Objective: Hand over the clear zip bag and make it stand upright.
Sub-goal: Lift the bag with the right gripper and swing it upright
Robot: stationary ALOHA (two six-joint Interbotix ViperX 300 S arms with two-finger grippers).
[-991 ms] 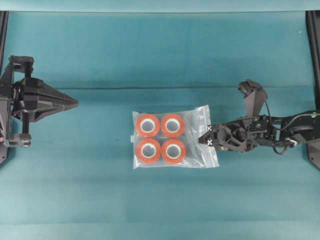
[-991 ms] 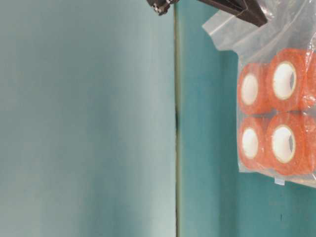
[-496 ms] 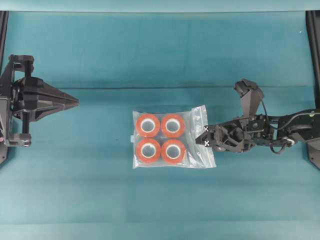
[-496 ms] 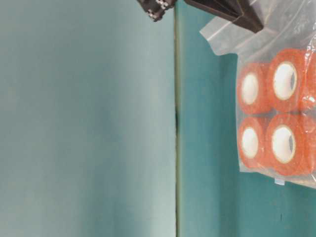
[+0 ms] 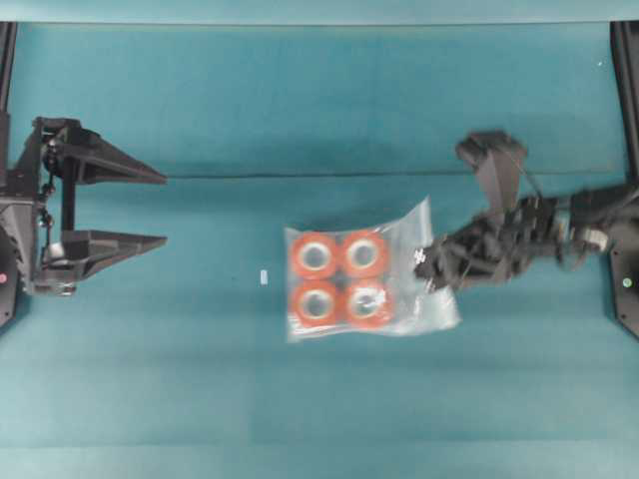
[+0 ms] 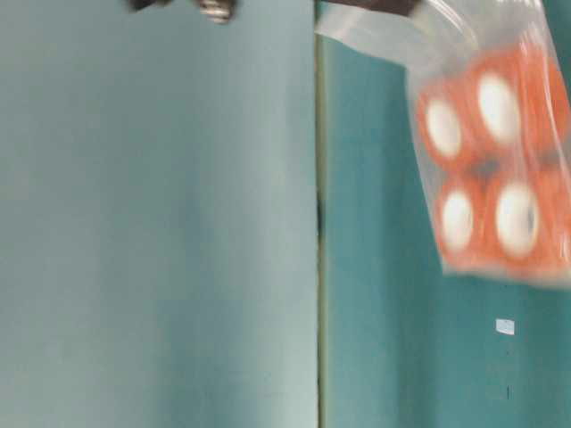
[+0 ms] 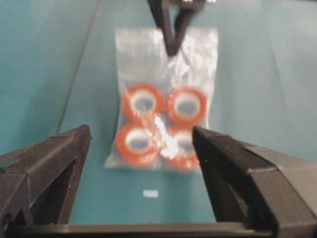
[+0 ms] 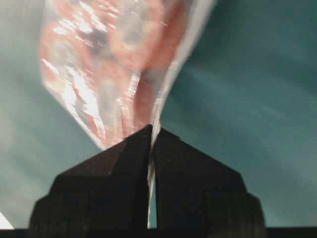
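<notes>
Pinching one end of the clear zip bag, the right gripper has its two black fingers pressed tight together with the thin plastic caught between them. The right wrist view shows the edge of the bag running straight down into the crack between the fingers. That gripper and its arm look blurry in the overhead view.

The bag is see-through and crinkly, with bright shiny spots on the plastic. Inside it are four orange-red tape rolls with white middles, sitting two by two. The rolls fill the left part of the bag. The right part, next to the gripper, is just flat plastic with nothing in it.

From overhead the bag sits near the middle of the blue-green table, a bit to the right. Its long side runs left to right, and it is turned a little, so its far right corner pokes up and away. The pinched end points right, toward the right arm. The end with the rolls points left. In the table-level view the bag looks smeared, and I cannot tell if all of it is off the table.

A tiny white scrap lies on the table just left of the bag, not touching it.

Far off at the left edge, the left gripper has its two pointed fingers spread wide, with nothing between them. It points at the bag and is well apart from it.
</notes>
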